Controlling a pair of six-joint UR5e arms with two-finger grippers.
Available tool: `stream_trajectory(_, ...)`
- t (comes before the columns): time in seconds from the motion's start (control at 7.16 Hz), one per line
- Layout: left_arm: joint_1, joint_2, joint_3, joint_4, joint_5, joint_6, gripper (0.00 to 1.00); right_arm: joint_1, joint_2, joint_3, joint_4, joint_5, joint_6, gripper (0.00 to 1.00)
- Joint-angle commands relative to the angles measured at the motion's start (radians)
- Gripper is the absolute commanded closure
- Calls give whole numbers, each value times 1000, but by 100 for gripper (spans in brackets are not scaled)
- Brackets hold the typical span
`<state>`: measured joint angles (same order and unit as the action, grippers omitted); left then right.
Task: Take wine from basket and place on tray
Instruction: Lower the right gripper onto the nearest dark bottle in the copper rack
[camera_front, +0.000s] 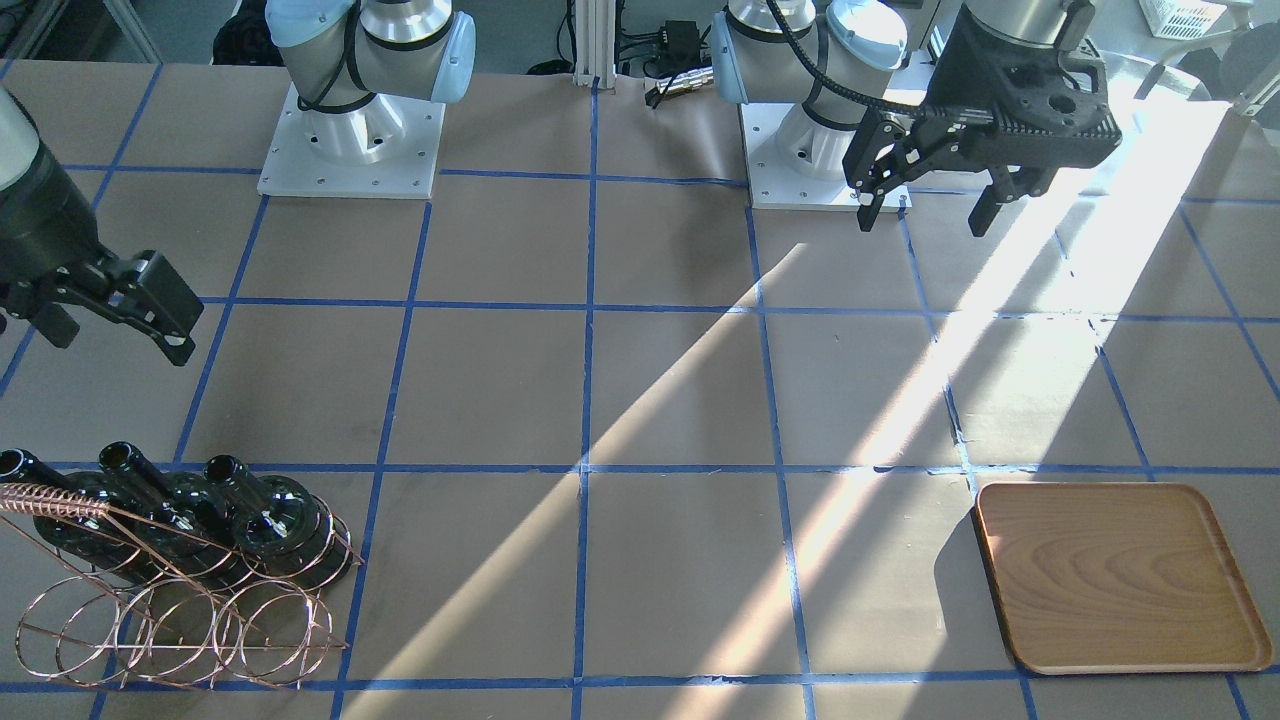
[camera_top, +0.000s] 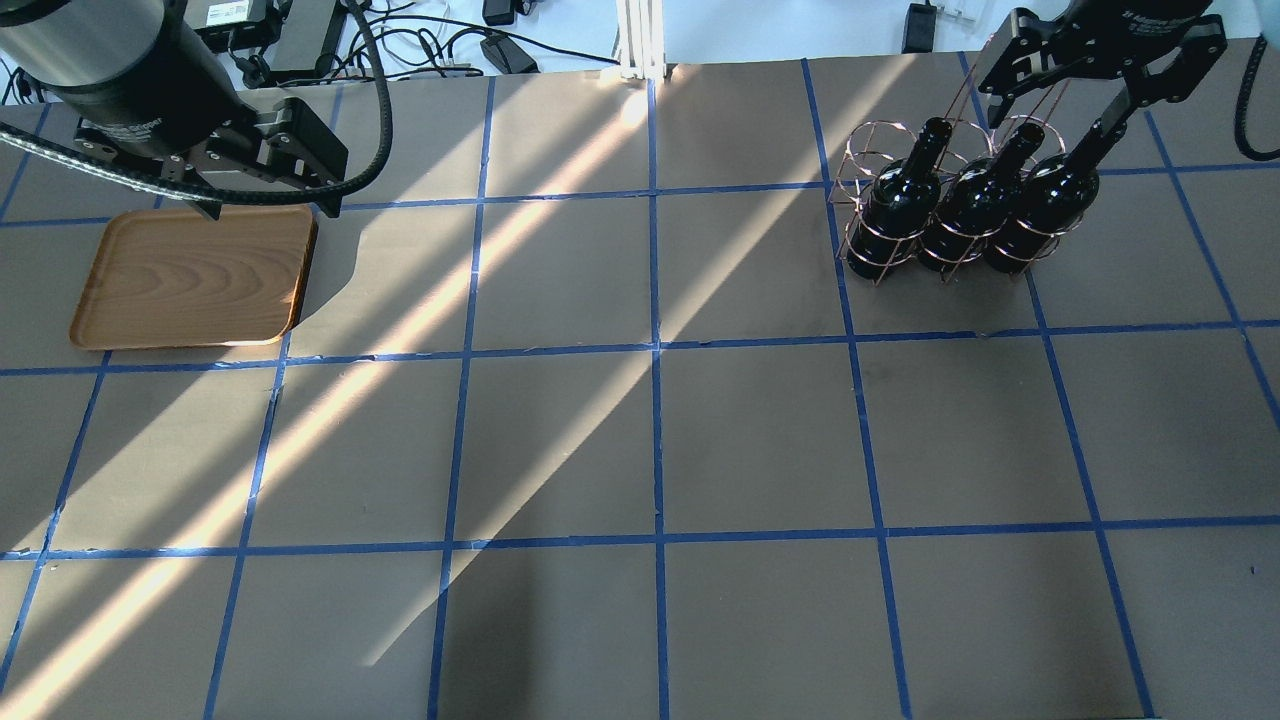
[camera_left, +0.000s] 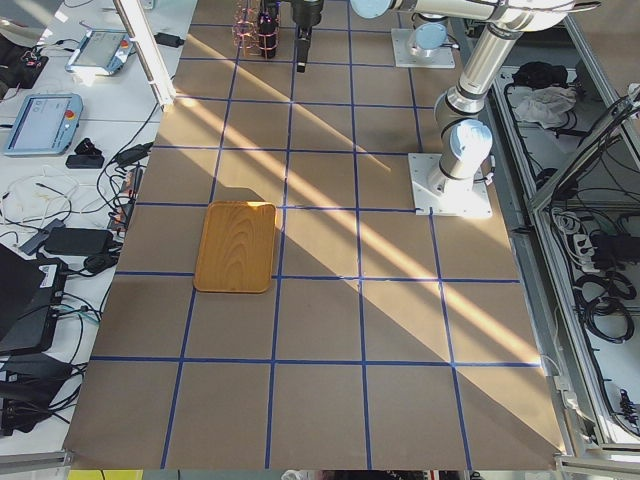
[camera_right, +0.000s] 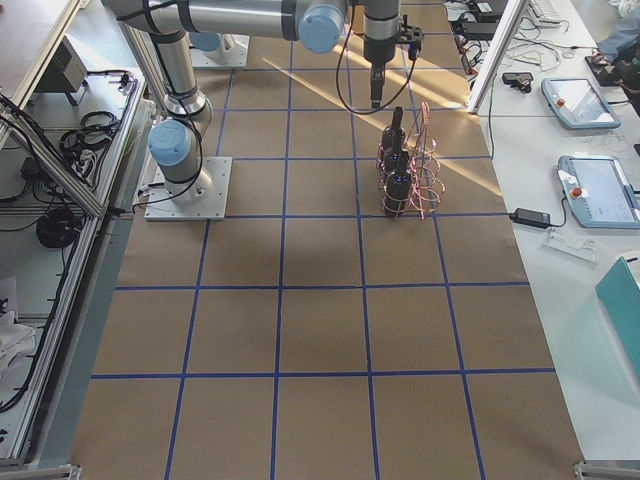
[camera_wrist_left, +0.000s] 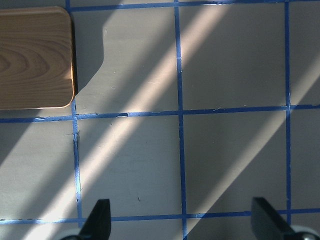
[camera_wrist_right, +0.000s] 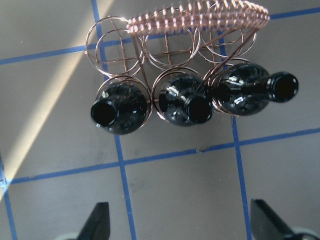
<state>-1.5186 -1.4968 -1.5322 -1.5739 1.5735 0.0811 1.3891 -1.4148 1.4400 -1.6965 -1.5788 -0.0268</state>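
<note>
Three dark glossy wine bottles stand upright in the copper wire basket (camera_front: 170, 620), in its row nearer the robot: one (camera_top: 895, 205), one (camera_top: 975, 205) and one (camera_top: 1045, 205). In the right wrist view their open mouths show from above (camera_wrist_right: 182, 102), beyond the fingertips, under the coiled handle (camera_wrist_right: 195, 20). My right gripper (camera_front: 115, 335) is open and empty; it hovers above the bottles on the robot's side (camera_top: 1060, 110). My left gripper (camera_front: 925, 215) is open and empty, high beside the wooden tray (camera_top: 190, 275), which lies bare (camera_front: 1120, 575).
The table is brown paper with a grid of blue tape. Both arm bases (camera_front: 350, 140) stand at the robot's edge. Bands of sunlight and shadow cross the middle. Cables and tablets (camera_left: 40, 120) lie off the far table edge.
</note>
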Motion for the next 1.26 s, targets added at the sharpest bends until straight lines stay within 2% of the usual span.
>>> stream_trajectory(0.0,0,4,0,0,5,0,0,-9,114,-3,-78,-9,-12,1)
stream_trajectory(0.14,0,4,0,0,6,0,0,-9,132,-3,-97,-12,-13,2)
stream_trajectory(0.42,0,4,0,0,6,0,0,-9,149,7,-104,-12,-10,16)
stream_trajectory(0.7,0,3,0,0,6,0,0,-9,151,7,-111,-12,-13,69)
stream_trajectory(0.98,0,3,0,0,5,0,0,-10,148,0,-109,-29,-15,100)
stream_trajectory(1.12,0,3,0,0,2,2,0,-10,136,-15,-109,-36,-13,100)
